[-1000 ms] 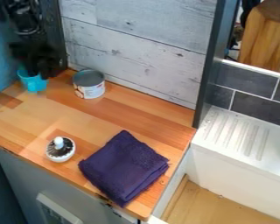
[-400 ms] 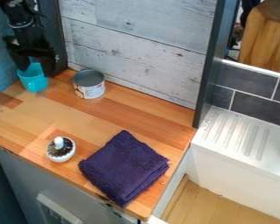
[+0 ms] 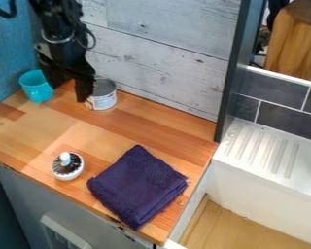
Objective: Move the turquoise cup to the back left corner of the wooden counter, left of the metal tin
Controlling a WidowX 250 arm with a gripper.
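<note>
The gripper (image 3: 69,92) hangs in the upper left of the frame, its two fingers parted, with wood showing between them. One finger is near the right rim of the turquoise cup (image 3: 35,88); the other covers part of the left side of the grey can (image 3: 105,101). Whether either finger touches them, I cannot tell. Cup and can both stand upright at the back of the wooden counter (image 3: 96,129), in the upper left, the can before the pale plank wall (image 3: 158,58).

At the lower left, well apart from the gripper, sits a small white pot (image 3: 67,174) with a dark top and a white knob. Just right of it, at lower centre, lies a folded purple cloth (image 3: 137,187). A dark post (image 3: 231,92) rises at the counter's right end, beside a white ridged drainer (image 3: 259,148) below grey tiles (image 3: 281,116).
</note>
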